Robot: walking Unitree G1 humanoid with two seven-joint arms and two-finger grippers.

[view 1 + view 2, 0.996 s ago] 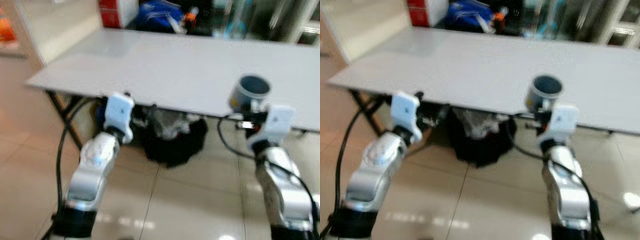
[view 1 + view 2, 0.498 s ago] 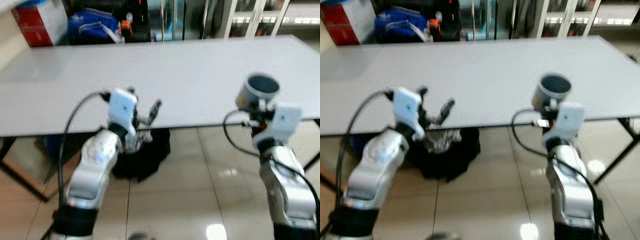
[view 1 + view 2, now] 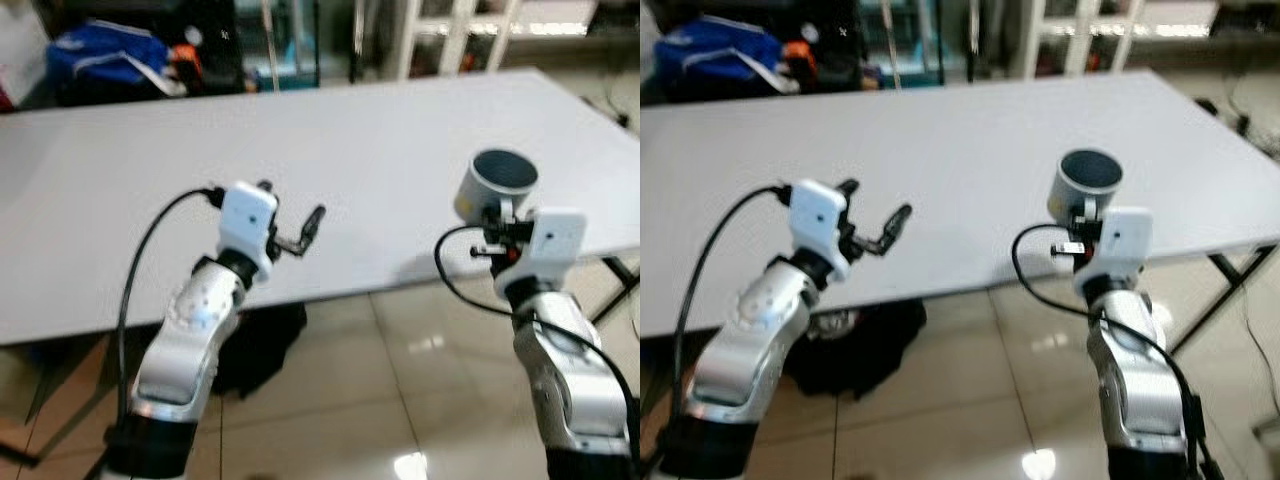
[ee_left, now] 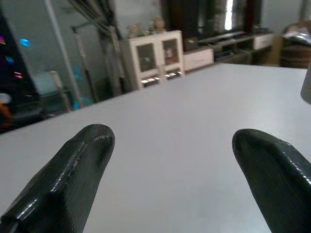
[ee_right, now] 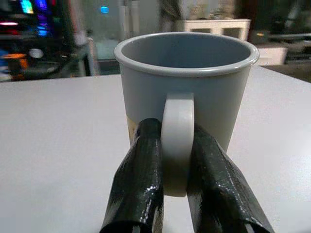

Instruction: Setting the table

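While the grey mug (image 5: 187, 92) sits upright above the counter (image 3: 380, 140) near its front edge, the right hand (image 5: 181, 160) is clamped on its handle w/ both black fingers (image 5: 141, 179), mug just beyond the wrist. Mug is smooth, glossy, cylindrical w/ a rounded rim & loop handle; counter is flat, matte, pale grey. Vs 0.5 s ago the view has swung, mug grip unchanged; left hand (image 3: 290, 215) is over the counter edge, fingers spread apart, holding nothing.
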